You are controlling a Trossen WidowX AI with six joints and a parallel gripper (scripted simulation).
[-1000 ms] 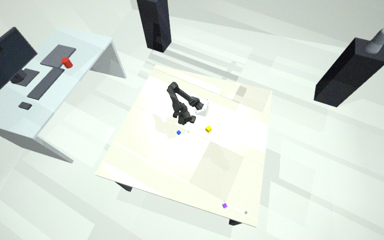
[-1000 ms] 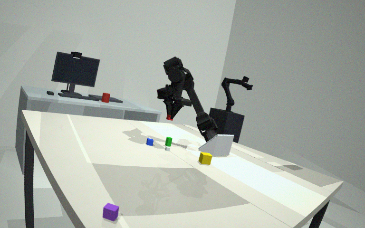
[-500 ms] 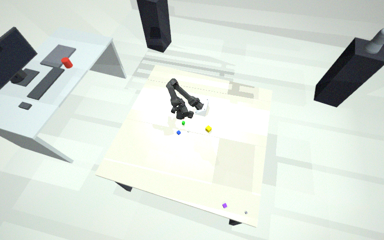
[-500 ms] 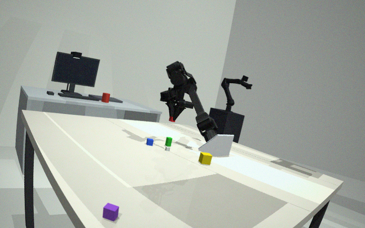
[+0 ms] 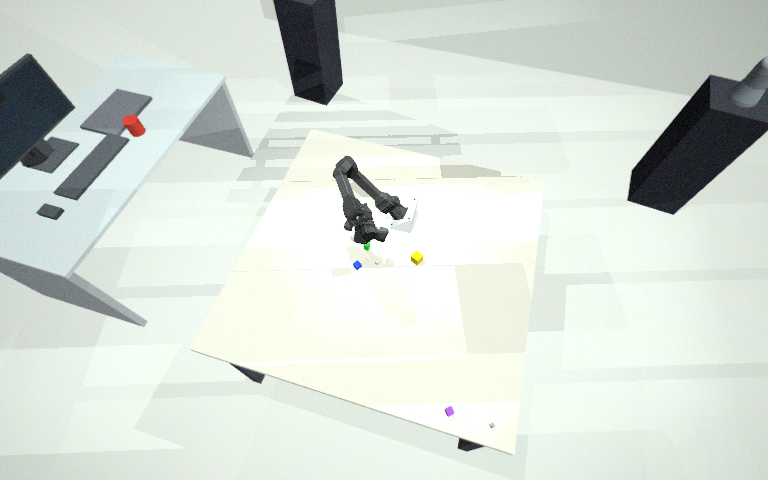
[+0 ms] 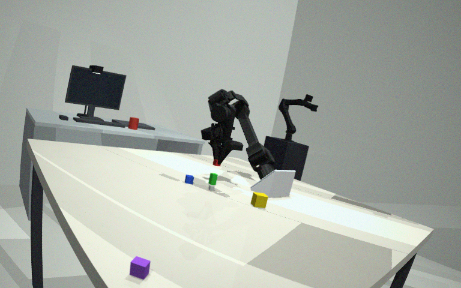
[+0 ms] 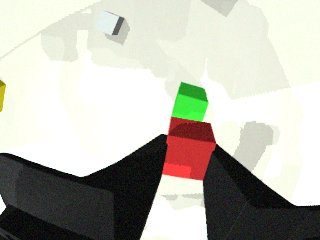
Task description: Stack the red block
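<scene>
My gripper (image 7: pixel 187 146) (image 6: pixel 216 162) (image 5: pixel 370 236) is shut on the red block (image 7: pixel 190 151) (image 6: pixel 216 162) and holds it in the air. The green tower (image 7: pixel 191 102) (image 6: pixel 213 178) (image 5: pixel 367 246) stands upright on the table, below the red block and a little past it in the wrist view. In the exterior view the red block hangs a short way above the tower's top. In the top view the arm hides the red block.
A blue block (image 5: pixel 357 264) (image 6: pixel 189 179) lies left of the tower, a small grey cube (image 7: pixel 110 23) (image 5: pixel 377 262) near it. A yellow block (image 5: pixel 417 258) (image 6: pixel 259 199) lies to the right. The arm's white base (image 6: pixel 274 183) stands behind. A purple block (image 6: pixel 139 267) (image 5: pixel 449 410) lies far off.
</scene>
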